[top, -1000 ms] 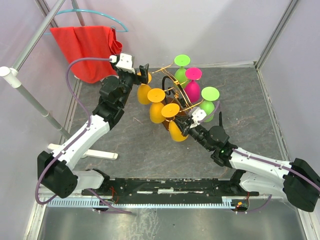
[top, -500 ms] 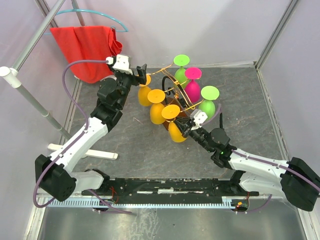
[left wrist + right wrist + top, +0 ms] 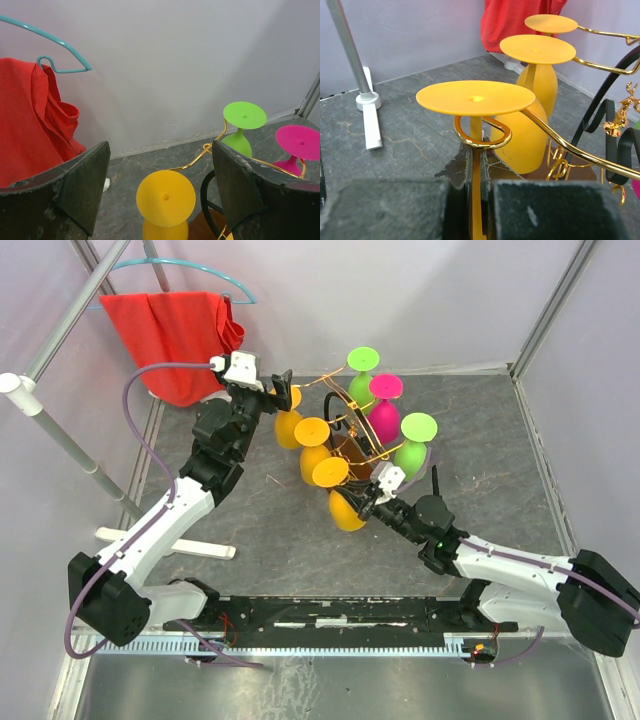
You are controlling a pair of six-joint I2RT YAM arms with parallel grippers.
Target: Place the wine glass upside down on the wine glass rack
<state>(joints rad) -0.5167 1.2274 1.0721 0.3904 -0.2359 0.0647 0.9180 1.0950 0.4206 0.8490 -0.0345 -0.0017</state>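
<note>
The wine glass rack (image 3: 352,436) has thin gold wire arms on a dark brown base. Several upside-down glasses hang on it: yellow, green (image 3: 412,452) and pink (image 3: 384,418). My right gripper (image 3: 363,497) is shut on the stem of a yellow wine glass (image 3: 346,512), held upside down, foot (image 3: 476,97) on top. In the right wrist view my right gripper (image 3: 479,156) pinches the stem just below a gold loop (image 3: 481,136), which encircles it. My left gripper (image 3: 284,388) is open and empty above another hung yellow glass (image 3: 165,198), fingers (image 3: 75,190) wide apart.
A red cloth (image 3: 175,340) hangs on a teal hanger (image 3: 190,270) at the far left. A grey pole stand (image 3: 60,435) with a white foot (image 3: 370,120) stands on the left. Pale walls enclose the dark stone-pattern floor (image 3: 490,460). A black metal bar curves up on the rack.
My right gripper has drawn the yellow wine glass a little toward the near left along the gold arm. My left gripper has stayed nearly still over the rack.
</note>
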